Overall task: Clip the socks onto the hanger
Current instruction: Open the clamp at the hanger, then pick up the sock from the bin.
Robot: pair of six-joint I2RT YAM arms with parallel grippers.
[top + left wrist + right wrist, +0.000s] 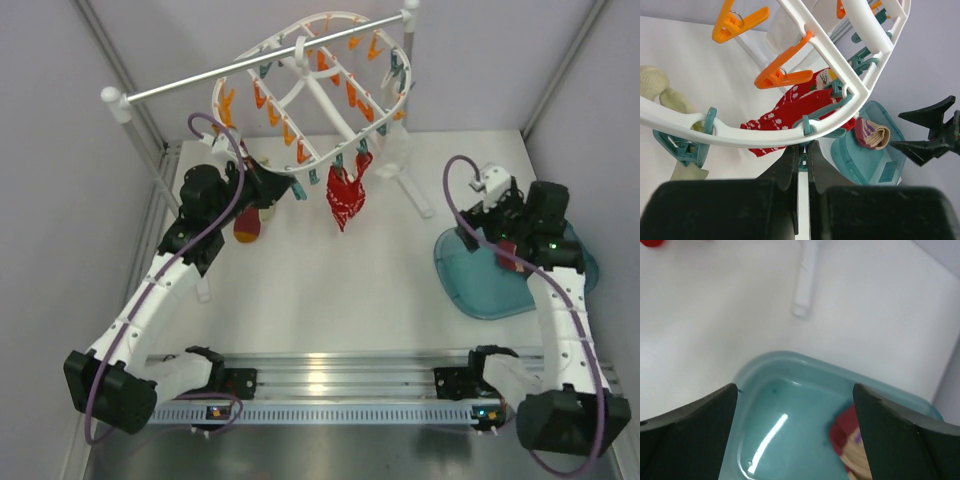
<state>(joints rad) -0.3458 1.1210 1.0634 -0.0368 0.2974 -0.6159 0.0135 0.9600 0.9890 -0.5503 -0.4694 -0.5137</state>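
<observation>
White surface point(400, 290), pale lilac walls point(50, 200), and a metal rail point(250, 75) across 12 o'clock in the top view. The white oval hanger point(330, 103) hangs tilted from that rail, with orange clips point(782, 77) and teal ones along its bars. A red patterned sock point(346, 200) dangles from its near rim, dead centre. For the socks point(682, 172), we see a cream one hanging at a teal clip point(685, 150) on the rim, at 9 o'clock in the left wrist view and about 10 o'clock from centre in the top view. The folded sock point(871, 132), beige with a striped part, lies in the teal tray point(470, 290) at 4 o'clock on the surface. The left tool point(802, 147) sits right under the hanger rim with its tips together. A sliver of teal shows between them; we can't tell if it is pinched. The right tool point(794, 390) hangs over the tray with its fingers wide apart, holding nothing, and the folded sock is at its 5 o'clock.
</observation>
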